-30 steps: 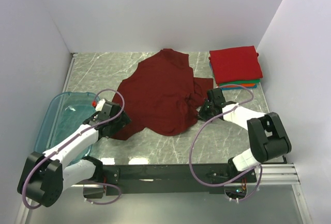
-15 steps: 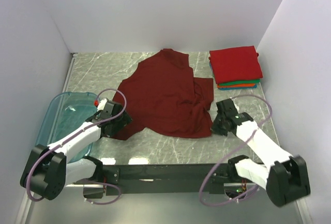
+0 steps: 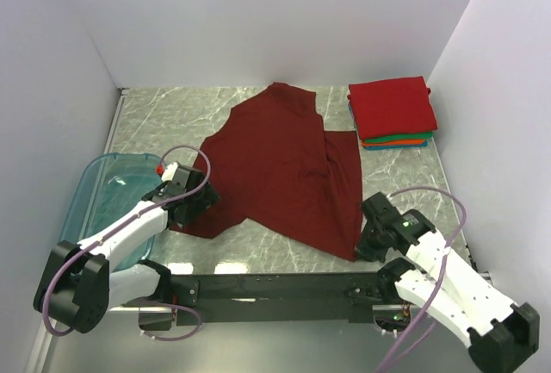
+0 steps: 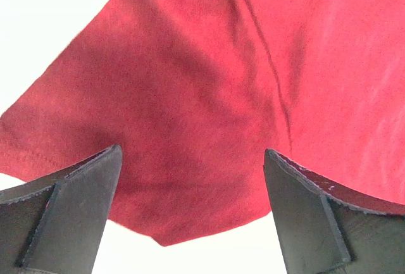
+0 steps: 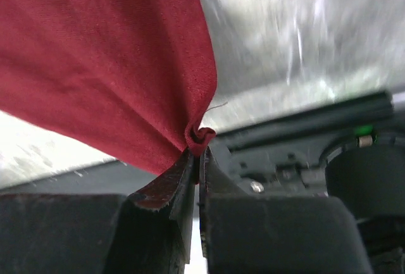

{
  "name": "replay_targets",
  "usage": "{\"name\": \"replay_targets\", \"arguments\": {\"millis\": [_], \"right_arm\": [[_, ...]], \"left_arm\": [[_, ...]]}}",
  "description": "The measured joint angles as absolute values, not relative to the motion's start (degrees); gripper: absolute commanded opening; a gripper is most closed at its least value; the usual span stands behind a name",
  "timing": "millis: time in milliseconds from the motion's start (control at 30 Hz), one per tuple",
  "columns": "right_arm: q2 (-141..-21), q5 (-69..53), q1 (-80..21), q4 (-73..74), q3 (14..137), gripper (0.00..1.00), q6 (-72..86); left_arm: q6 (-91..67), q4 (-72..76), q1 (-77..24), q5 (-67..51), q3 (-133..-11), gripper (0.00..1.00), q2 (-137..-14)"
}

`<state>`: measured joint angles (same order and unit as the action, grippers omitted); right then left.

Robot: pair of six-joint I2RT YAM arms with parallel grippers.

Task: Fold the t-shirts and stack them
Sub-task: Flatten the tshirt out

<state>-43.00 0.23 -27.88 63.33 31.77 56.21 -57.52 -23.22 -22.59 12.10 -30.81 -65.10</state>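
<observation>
A dark maroon t-shirt (image 3: 280, 166) lies spread on the marble table. My right gripper (image 3: 362, 248) is shut on its near right corner (image 5: 201, 136), near the table's front edge, with the cloth bunched at the fingertips. My left gripper (image 3: 191, 214) stands open at the shirt's near left corner (image 4: 164, 236), one finger (image 4: 76, 211) on either side of the cloth. Folded t-shirts (image 3: 392, 108) are stacked at the back right, a bright red one on top with green, orange and blue edges below.
A translucent teal bin (image 3: 103, 205) sits at the left edge, beside my left arm. White walls close the table at the back and both sides. The black base rail (image 3: 284, 287) runs along the front edge.
My right gripper has pulled the shirt's right corner toward the front edge, drawing out and flattening the crumpled right side. The left gripper has stayed at the left corner, open.
</observation>
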Motion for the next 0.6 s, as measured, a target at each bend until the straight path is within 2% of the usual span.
{"name": "replay_targets", "arguments": {"millis": [167, 333, 533, 567, 600], "right_arm": [[-43.13, -2.48, -37.19, 66.06, 29.89, 0.09, 63.11], [-45.3, -1.69, -39.03, 66.19, 29.89, 0.12, 66.19], [-50.65, 0.78, -39.13, 65.63, 30.22, 0.27, 66.3], [-50.48, 0.95, -39.13, 65.73, 30.39, 0.39, 66.35], [-49.93, 1.06, -39.13, 65.93, 30.7, 0.45, 66.52]], "left_arm": [[-57.71, -24.58, -22.59, 13.02, -31.29, 0.99, -65.1], [-57.76, -25.21, -22.59, 13.41, -31.29, 0.99, -65.08], [-57.74, -25.45, -22.59, 13.39, -31.46, 0.99, -65.04], [-57.71, -25.54, -22.59, 13.39, -31.73, 1.0, -65.1], [-57.71, -25.61, -22.59, 13.39, -32.16, 0.99, -65.17]]}}
